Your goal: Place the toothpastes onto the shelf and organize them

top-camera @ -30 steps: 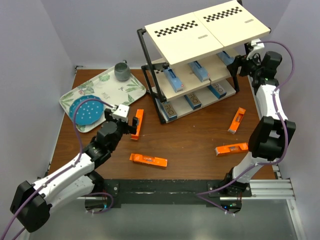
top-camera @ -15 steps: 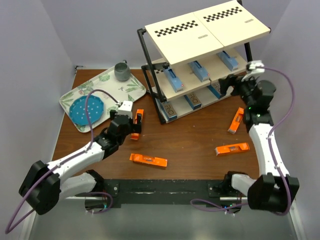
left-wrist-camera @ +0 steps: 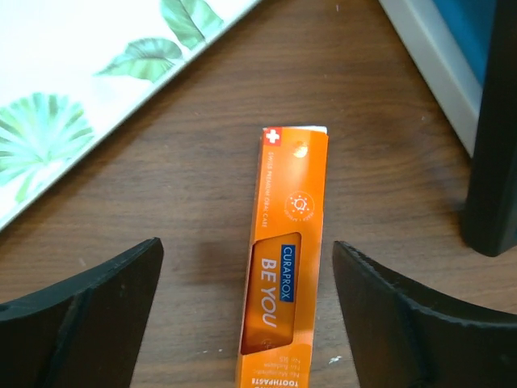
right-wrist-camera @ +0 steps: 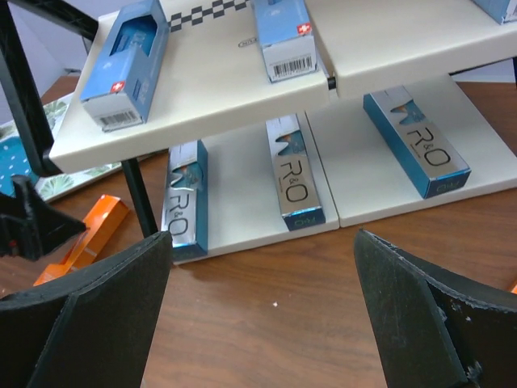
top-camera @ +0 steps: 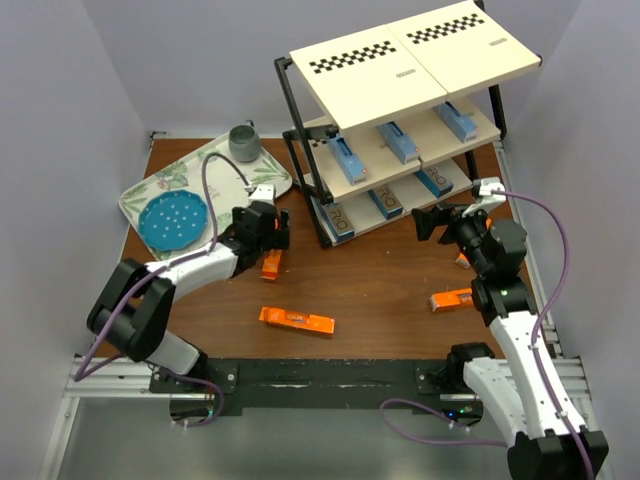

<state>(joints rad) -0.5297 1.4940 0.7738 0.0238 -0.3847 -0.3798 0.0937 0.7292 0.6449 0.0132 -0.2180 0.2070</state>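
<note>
Left gripper (left-wrist-camera: 246,245) has come forward over an orange carton (left-wrist-camera: 283,291) that lies flat on the table (left-wrist-camera: 161,210) beside the tray (left-wrist-camera: 81,81). Its jaws stand wide on both sides and do not touch it yet. Right gripper (right-wrist-camera: 262,236) has drawn back from the shelf (right-wrist-camera: 242,89), released and empty, and a blue carton (top-camera: 460,120) now rests on the middle board. I think the orange one is next.
</note>
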